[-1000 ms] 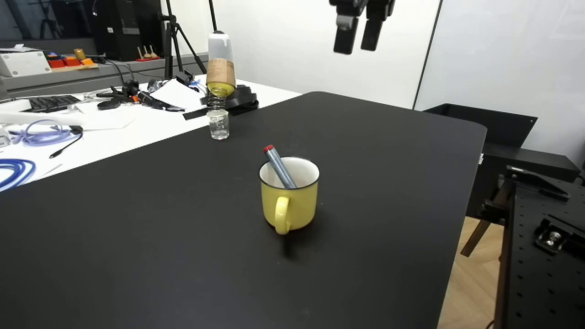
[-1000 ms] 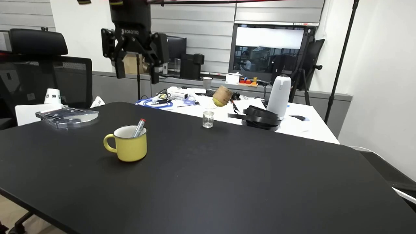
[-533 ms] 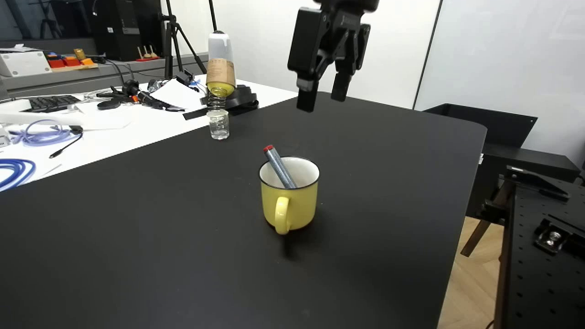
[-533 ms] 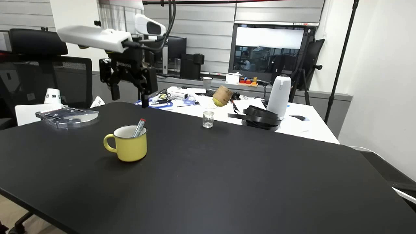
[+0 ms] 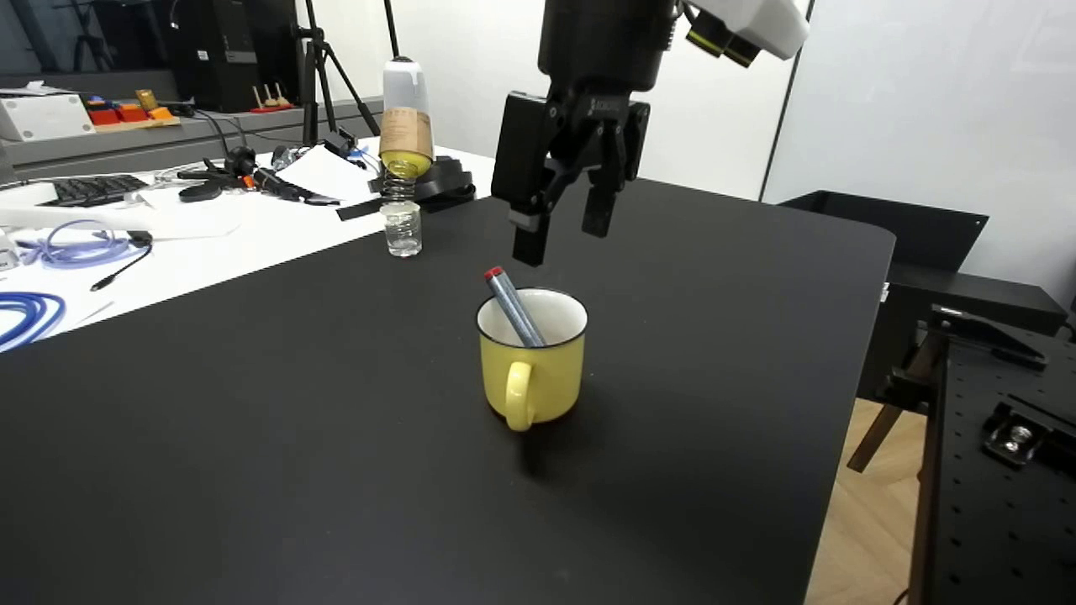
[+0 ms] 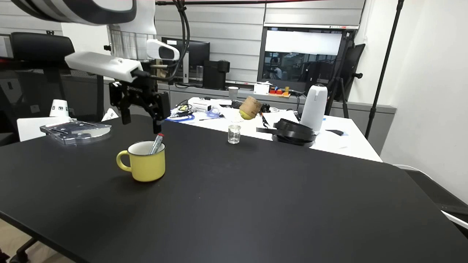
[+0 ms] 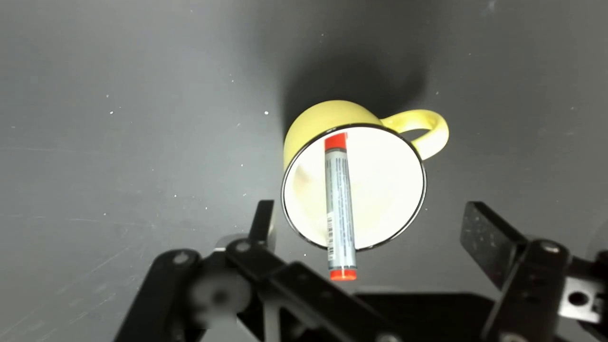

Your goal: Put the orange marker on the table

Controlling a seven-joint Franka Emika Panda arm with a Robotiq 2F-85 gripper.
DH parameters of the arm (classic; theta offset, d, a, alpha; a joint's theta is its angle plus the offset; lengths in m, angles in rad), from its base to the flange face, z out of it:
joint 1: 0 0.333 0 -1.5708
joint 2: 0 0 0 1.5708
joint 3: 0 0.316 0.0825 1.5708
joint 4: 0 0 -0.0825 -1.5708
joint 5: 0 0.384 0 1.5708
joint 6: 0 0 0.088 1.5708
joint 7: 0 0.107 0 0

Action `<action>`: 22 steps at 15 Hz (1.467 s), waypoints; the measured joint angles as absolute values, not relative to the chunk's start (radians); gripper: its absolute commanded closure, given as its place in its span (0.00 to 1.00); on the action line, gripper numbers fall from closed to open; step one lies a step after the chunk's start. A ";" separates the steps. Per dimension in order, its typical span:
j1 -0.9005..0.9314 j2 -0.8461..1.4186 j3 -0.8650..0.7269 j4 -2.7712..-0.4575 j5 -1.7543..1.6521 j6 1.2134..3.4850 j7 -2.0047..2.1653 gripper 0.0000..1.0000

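The orange marker (image 5: 514,307) has a grey body and orange-red ends. It leans inside the yellow mug (image 5: 546,382), its upper end above the rim, in both exterior views (image 6: 156,144). In the wrist view the marker (image 7: 339,204) lies across the mug's white mouth, its near end past the rim. The mug stands upright on the black table (image 5: 336,470). My gripper (image 5: 563,231) is open and empty, pointing down above and slightly behind the mug. In the wrist view its fingers (image 7: 373,228) stand wide apart, one on each side of the marker, touching nothing.
A small clear glass (image 6: 234,134) stands near the table's far edge. A clear plastic piece (image 6: 78,132) lies at the table's left in that exterior view. A cluttered white table (image 5: 193,260) with cables adjoins the black one. The mug's handle (image 7: 434,135) sticks out to one side.
My gripper has come down from high above the table towards the mug and marker, and stays open. The mug and marker have not moved.
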State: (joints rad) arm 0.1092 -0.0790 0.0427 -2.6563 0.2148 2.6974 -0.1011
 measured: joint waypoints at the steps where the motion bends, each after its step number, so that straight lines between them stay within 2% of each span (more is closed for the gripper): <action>1: 0.109 -0.079 0.043 -2.656 0.215 2.697 -0.101 0.00; 13: 0.085 0.074 0.044 -2.613 -0.058 2.910 0.162 0.00; 14: 0.090 0.088 0.043 -2.604 -0.075 2.919 0.182 0.25; 16: 0.103 0.110 0.042 -2.587 -0.097 2.933 0.213 0.33; 22: 0.149 0.162 0.002 -2.545 -0.203 2.977 0.318 0.75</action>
